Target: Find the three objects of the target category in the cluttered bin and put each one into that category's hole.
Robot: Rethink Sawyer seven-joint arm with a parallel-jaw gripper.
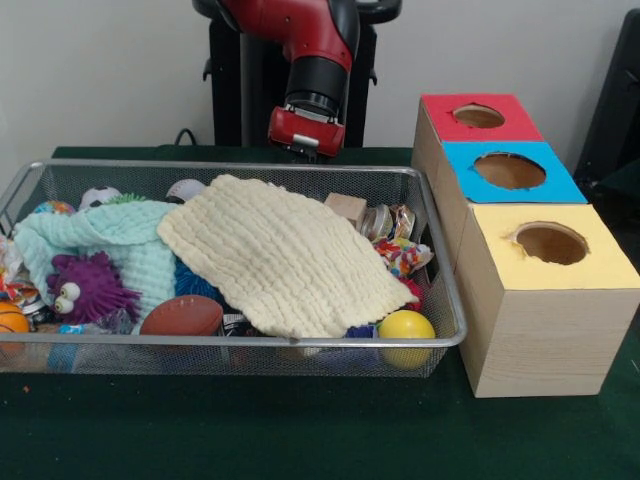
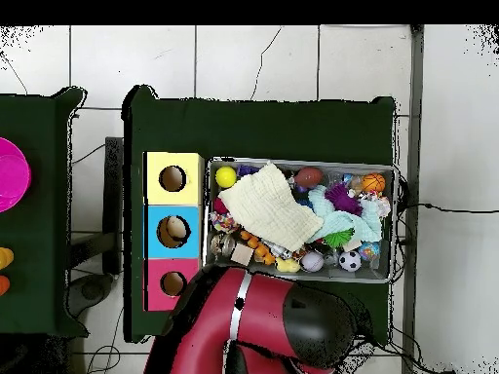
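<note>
The bin (image 1: 230, 340) sits on the table just beside the three wooden boxes (image 1: 530, 290), and its big cream cloth (image 1: 280, 255) may snag or hide targets beneath it, while the gripper (image 1: 306, 135), whose fingers I cannot tell apart, hangs behind the bin's far rim, and the yellow ball (image 1: 406, 327) may roll away.

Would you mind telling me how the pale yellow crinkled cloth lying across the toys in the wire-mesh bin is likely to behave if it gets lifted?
The pale yellow crinkled cloth drapes over the toys beneath, so it is probably floppy and would sag from one pinch point. It looks thin, likely light. Its crinkled weave should grip well, though a corner near the small yellow ball might drag neighbours along.
</note>
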